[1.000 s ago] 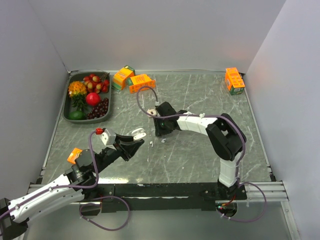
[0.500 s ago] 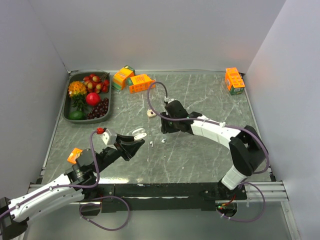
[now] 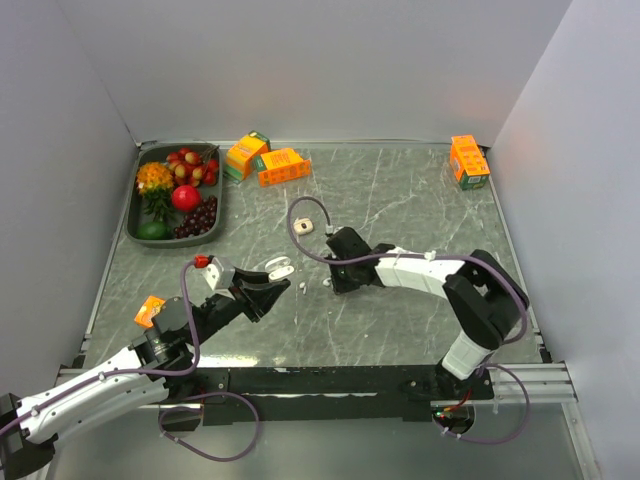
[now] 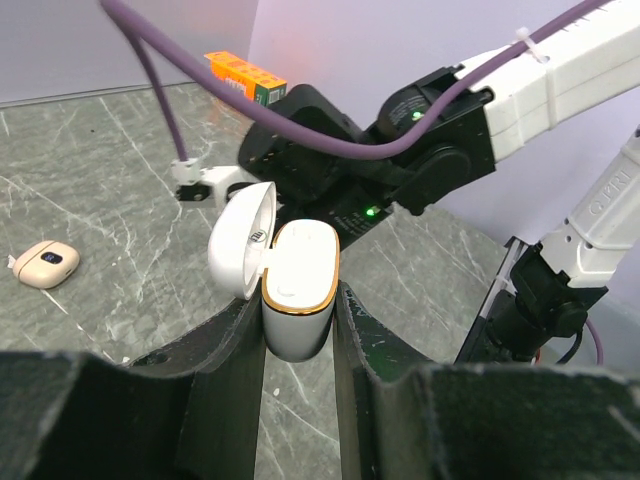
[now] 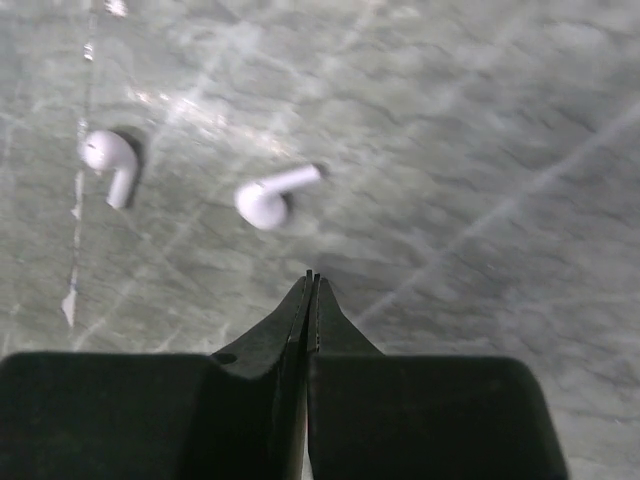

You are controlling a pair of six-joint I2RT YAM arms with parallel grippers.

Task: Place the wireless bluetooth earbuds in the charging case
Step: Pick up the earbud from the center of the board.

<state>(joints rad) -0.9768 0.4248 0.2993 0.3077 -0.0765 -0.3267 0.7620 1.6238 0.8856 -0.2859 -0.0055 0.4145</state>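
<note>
Marbled surface (image 3: 400, 200) from above: left tool (image 3: 266, 290) is gripping the open charging case (image 3: 280, 268) left of centre; left wrist is showing it upright between the fingers (image 4: 225, 370); right wrist: right tool (image 5: 311, 285) is hovering clenched, empty, below two earbuds (image 5: 268, 198) lying upper left.

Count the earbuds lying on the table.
2. The near earbud lies just ahead of the right pincer; the far earbud lies farther left. More may be hidden.
</note>
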